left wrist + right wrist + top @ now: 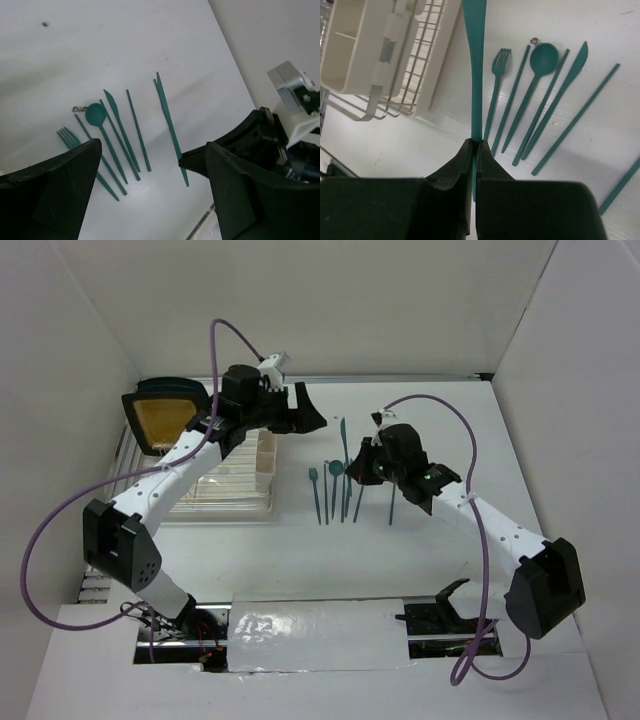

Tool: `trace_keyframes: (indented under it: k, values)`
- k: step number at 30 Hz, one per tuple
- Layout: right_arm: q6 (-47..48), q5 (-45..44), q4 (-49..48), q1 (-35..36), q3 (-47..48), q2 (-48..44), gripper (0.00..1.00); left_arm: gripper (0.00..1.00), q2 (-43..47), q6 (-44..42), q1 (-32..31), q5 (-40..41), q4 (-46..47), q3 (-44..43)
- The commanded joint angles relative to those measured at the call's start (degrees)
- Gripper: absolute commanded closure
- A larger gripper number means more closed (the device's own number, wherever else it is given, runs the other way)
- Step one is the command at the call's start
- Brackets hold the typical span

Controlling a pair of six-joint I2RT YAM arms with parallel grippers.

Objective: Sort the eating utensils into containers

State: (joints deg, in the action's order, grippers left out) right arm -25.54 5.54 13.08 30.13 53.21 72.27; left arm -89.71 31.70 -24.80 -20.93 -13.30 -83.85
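Right now the right gripper (pixel 474 145) is clenched on one teal utensil (pixel 474 60), its two black fingers (pixel 452 175) pressed flat against the handle from either side with no gap showing. The utensil runs straight away from the fingertips and out of the top of the right wrist view, so its kind cannot be told. Just to its right the other pieces lie side by side on the white table (pixel 600 30), fanning out slightly: a fork (pixel 500 60), a round-bowled spoon (pixel 543 59) and a knife (pixel 572 65), with thin straight sticks (pixel 580 115) between and beside them. None of them touches the gripper. To the left of the gripped piece sit the cream containers (pixel 355 45), set against a wire rack (pixel 420 55). The left gripper (pixel 150 155) is spread wide and grasps nothing. It hangs above the table, with the row of loose pieces visible between its fingers.
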Motion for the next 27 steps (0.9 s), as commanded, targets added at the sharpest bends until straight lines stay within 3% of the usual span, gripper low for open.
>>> trace_keyframes:
  k: [1,12,16,17,24,26,27]
  values:
    - [2.77,4.73,-1.13,0.37,2.6,-1.69,1.0,0.04,-2.39,4.77,-2.36,2.56,1.17,-5.16]
    - [3.92,7.38,0.01,0.28,6.9,-3.28,1.0,0.12,-8.46,4.33,-8.07,8.62,-0.32,-9.49]
    - [3.74,8.61,0.01,0.37,7.43,-4.15,1.0,0.21,-8.99,4.33,-8.34,8.62,-0.24,-9.31]
    - [3.57,8.61,0.01,0.37,7.43,-4.33,1.0,0.31,-9.16,4.42,-8.34,8.28,-0.15,-9.74]
    - [5.06,10.36,0.54,0.72,9.37,-3.63,1.0,0.68,-11.01,3.63,-8.43,7.05,0.2,-12.47]
    - [5.41,10.89,1.06,0.72,10.16,-2.67,1.0,0.75,-11.18,3.54,-8.25,6.25,0.91,-12.74]
    - [5.5,10.89,1.68,0.81,10.94,-2.66,0.99,0.86,-11.27,3.8,-8.34,5.9,1.26,-12.48]
